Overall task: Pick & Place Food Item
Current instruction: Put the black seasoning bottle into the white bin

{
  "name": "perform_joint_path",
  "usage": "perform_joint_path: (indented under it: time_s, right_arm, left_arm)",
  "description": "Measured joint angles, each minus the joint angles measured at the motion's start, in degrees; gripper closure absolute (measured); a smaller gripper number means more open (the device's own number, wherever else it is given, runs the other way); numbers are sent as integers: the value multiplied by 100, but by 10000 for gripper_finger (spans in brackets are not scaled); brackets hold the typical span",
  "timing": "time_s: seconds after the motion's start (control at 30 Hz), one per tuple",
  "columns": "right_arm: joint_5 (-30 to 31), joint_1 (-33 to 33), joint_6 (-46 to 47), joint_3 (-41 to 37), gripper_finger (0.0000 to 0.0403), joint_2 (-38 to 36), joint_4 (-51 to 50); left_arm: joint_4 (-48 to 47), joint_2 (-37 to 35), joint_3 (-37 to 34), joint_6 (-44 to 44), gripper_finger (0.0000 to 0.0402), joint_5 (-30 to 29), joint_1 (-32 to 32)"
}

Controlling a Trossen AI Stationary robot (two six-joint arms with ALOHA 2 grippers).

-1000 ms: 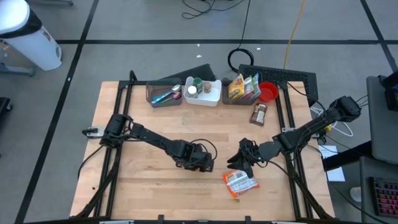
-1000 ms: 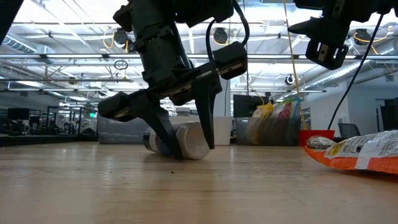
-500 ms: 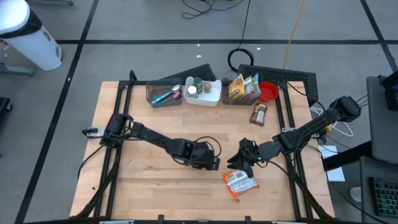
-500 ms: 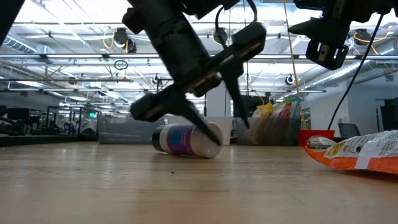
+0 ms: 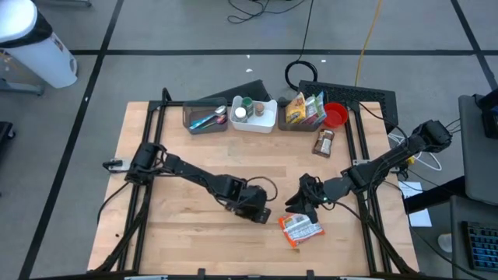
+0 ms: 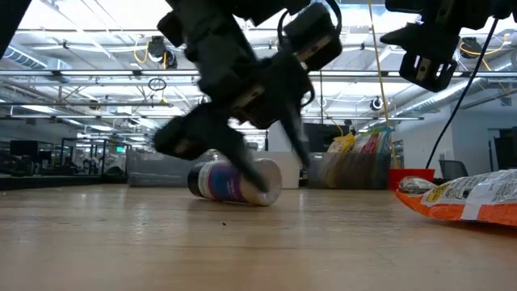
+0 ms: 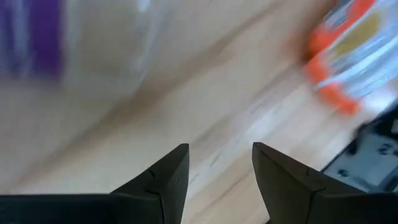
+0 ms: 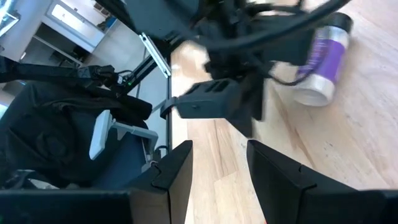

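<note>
Currently logged, item by item, as I read it from my station.

Left gripper [image 6: 242, 158]: fingers spread apart with a clear gap, nothing between them in its wrist view. In the low view it hangs over the bottle [image 6: 234, 181], its fingers reaching down around the near side of it; motion blur keeps me from saying whether they touch it. From above I see it mid-table at the end of the left arm [image 5: 253, 204].

Right gripper [image 8: 214, 186]: fingers parted, gap bare, holding nothing. From above it sits [image 5: 309, 196] just beside the snack bag [image 5: 299, 229], raised off the table in the low view.

Hard to make out: the left wrist view is smeared; I get only a pale shape with a purple patch [image 7: 37, 37], which I take for the bottle, and an orange-and-white blur [image 7: 348, 56] beyond the fingers. From above, the left gripper covers the bottle.

Bottle: white, purple label, lying on its side on the wooden table [image 5: 179, 163], directly under the left gripper. The right wrist view shows it [image 8: 323, 59] across from the right gripper, behind the left gripper.

Snack bag: orange and white, flat on the table, just beside the right gripper and near the left one.
</note>
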Motion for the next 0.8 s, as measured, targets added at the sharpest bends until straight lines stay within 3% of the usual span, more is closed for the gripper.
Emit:
perform_joint_path:
  time_s: [0.17,0.37,0.57,0.8]
  right_arm:
    - [0,-2,19,0,259,0,-100]
    - [0,-2,-18,1,259,0,-321]
    - [30,-16,-248,0,259,2,-423]
    - [184,-312,-473,0,259,2,-467]
  left_arm:
    - [-868,-21,0,-290,218,391,-261]
    - [-1900,-335,-2,-627,218,173,-611]
    - [-2579,-1167,-2,-1532,218,-1192,-893]
    - [-2923,-1789,2,-4211,218,-3612,-1170]
